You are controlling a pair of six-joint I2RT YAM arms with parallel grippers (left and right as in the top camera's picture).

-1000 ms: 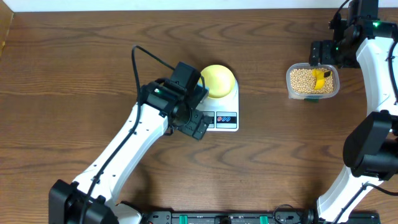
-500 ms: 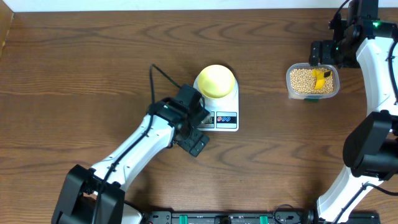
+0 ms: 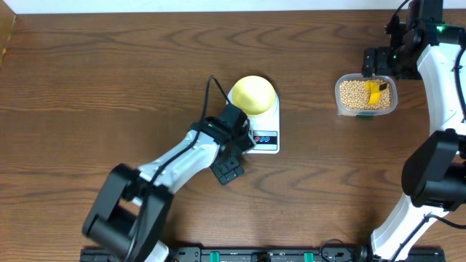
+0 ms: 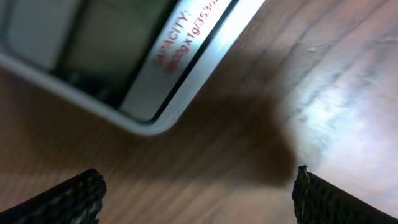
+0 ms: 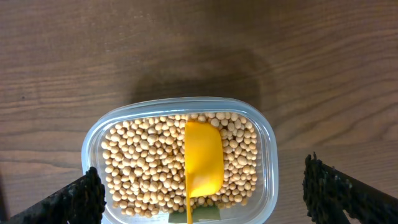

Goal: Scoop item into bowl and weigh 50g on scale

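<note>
The pale yellow-green bowl [image 3: 253, 94] stands empty on the white scale [image 3: 268, 143] at mid-table. My left gripper [image 3: 241, 135] hangs low at the scale's front-left corner, open, nothing between its fingers; in the left wrist view [image 4: 199, 196] that corner of the scale [image 4: 180, 74] fills the top. The item, beige beans [image 3: 353, 94], fills a clear tub [image 3: 340, 103] at the right, with a yellow scoop [image 3: 375, 92] lying in it. My right gripper [image 3: 379, 62] hovers open over the tub's far side. In the right wrist view [image 5: 200, 186] it is above the beans [image 5: 143, 162] and scoop [image 5: 204, 158].
Bare brown wooden table [image 3: 95, 80] lies all round. The left arm's cable [image 3: 212, 91] loops up beside the bowl. The right arm's base and links [image 3: 437, 167] stand along the right edge.
My left arm has come down and turned, staying by the scale's front-left corner. The right arm, tub and scoop have not moved.
</note>
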